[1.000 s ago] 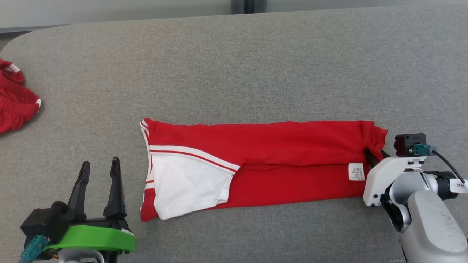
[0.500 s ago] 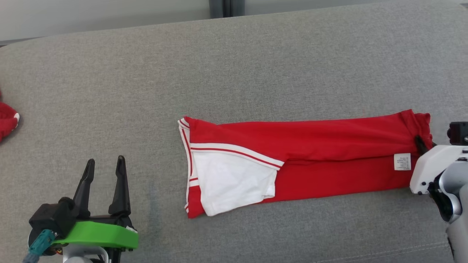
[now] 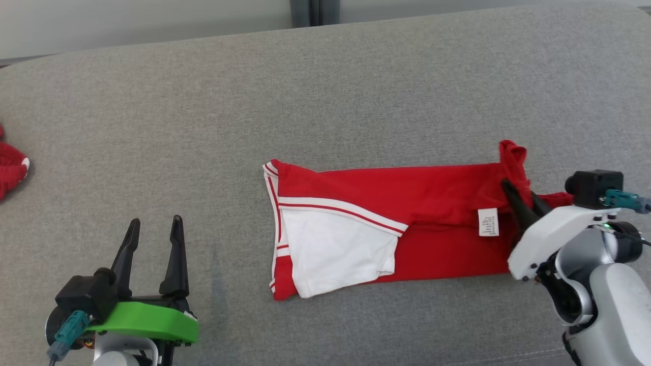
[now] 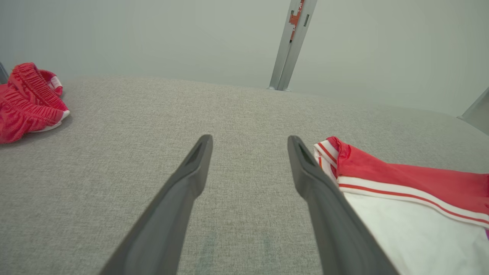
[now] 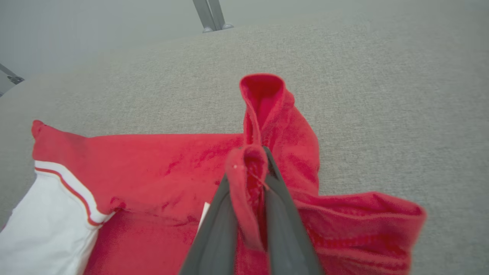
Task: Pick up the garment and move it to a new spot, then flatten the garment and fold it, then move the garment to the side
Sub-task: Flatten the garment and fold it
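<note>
"Right gripper [image 3: 516,192]: state, please."

"Clenched on the garment [image 3: 407,188]. In the right wrist view I see both fingers [image 5: 219,225] pressed together with a ridge of red cloth pinched between them. A loop of the same cloth stands up just beyond the fingertips, and more hem is bunched to their right."

"Where does the garment lie?"

"On the grey surface [image 3: 325,91], running from the right gripper toward the left gripper's side. The pinched end is lifted and crumpled; the rest lies flat, folded lengthwise. A white label [image 3: 488,222] sits just beside the right gripper's fingers, on the side toward the left gripper. The end farthest from the grip carries a white panel [image 3: 335,249] edged with red-and-white stripes."

"And the left gripper [image 3: 155,221]?"

"Released. I see its fingers spread with only grey surface between them. It touches no cloth in the head view. The striped end of the garment lies near it, off to its right and apart from it."

"Anything else to record?"

"A second red bundle [image 3: 10,170] lies well apart, to the left of the left gripper and ahead of it. A metal post [image 3: 310,10] stands beyond the far edge of the surface, ahead of both grippers."
</note>
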Tool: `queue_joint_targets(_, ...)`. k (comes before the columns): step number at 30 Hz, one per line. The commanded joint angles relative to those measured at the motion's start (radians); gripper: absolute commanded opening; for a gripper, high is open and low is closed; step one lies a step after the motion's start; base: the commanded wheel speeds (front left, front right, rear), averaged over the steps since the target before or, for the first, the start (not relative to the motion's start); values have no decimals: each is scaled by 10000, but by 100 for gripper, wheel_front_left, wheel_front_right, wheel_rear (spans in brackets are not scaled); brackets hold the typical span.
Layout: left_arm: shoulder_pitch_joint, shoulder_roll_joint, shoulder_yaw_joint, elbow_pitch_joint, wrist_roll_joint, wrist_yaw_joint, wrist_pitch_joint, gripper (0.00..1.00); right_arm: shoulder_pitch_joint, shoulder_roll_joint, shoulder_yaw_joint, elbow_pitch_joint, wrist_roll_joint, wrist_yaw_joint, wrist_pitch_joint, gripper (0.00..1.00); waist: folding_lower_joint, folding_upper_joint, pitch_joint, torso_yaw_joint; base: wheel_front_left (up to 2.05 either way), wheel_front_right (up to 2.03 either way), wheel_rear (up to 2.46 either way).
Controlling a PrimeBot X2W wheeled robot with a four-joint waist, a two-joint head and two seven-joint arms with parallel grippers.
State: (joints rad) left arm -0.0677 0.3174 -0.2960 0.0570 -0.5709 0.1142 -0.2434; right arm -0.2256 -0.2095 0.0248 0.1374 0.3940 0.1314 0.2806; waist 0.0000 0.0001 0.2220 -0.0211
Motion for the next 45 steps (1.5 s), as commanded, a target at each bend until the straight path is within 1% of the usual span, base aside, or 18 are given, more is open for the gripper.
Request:
queue_joint_targets(1,-130,-15,-4,15,-6,6,-10,100,110,102,350,-344,255,-15,101,0,0,-1,-40,162,0,0,0)
queue_joint_targets(5,-175,-69,-77,55,-28,-46,-26,100,34,418,1442,-970,843,-14,335,0,0,-1,-97,473,0,0,0)
queue_joint_targets(7,-199,-85,-102,85,-35,-52,-35,100,-66,642,1969,-1073,1141,-14,373,0,0,-1,-128,639,0,0,0)
queue_joint_targets(10,-207,-120,-165,131,-44,-89,-50,100,-282,922,2628,-912,1456,-14,300,0,0,-1,-175,872,0,0,0)
queue_joint_targets(13,-253,-171,-225,194,-47,-156,-55,100,-524,1238,3169,-471,1729,-14,36,0,0,-1,-208,1123,0,0,0)
queue_joint_targets(17,-293,-266,-349,299,-33,-218,-74,100,-870,1491,3696,274,2163,-9,-352,0,0,-1,-245,1423,0,0,0)
queue_joint_targets(21,-343,-342,-427,386,-25,-260,-101,100,-1258,1568,4031,1067,2550,-9,-863,0,0,-1,-256,1637,0,0,0)
queue_joint_targets(26,-389,-445,-521,572,2,-329,-134,100,-1774,1575,4646,2124,3407,-9,-1557,0,0,-1,-281,1814,0,0,0)
queue_joint_targets(29,-435,-505,-583,655,19,-349,-124,100,-2089,1577,4965,2801,3727,-9,-1950,0,0,-1,-319,1876,0,0,0)
queue_joint_targets(30,-442,-532,-601,684,17,-350,-127,100,-2189,1576,5031,3079,3823,-9,-2122,20,0,-1,-339,1887,0,0,0)
queue_joint_targets(31,-440,-549,-616,707,16,-356,-125,100,-2281,1578,5118,3279,3886,-9,-2238,37,0,-1,-352,1894,0,0,0)
queue_joint_targets(32,-434,-565,-633,729,16,-365,-131,100,-2398,1585,5238,3470,3945,-9,-2390,100,0,-1,-369,1897,0,0,0)
queue_joint_targets(36,-350,-587,-676,827,14,-402,-141,100,-2664,1577,5708,3851,4337,-9,-2848,100,0,-1,-455,1815,0,0,0)
queue_joint_targets(39,-331,-631,-730,856,45,-416,-148,100,-2772,1573,5820,3935,4388,-9,-3223,100,0,-1,-498,1709,0,0,0)
queue_joint_targets(43,-322,-657,-739,866,54,-416,-166,100,-2779,1551,5422,3842,3940,-9,-3888,100,0,-1,-504,1525,0,0,0)
queue_joint_targets(45,-303,-658,-725,862,68,-401,-177,100,-2702,1329,5014,3783,3406,-9,-4292,100,0,-1,-490,1423,0,0,0)
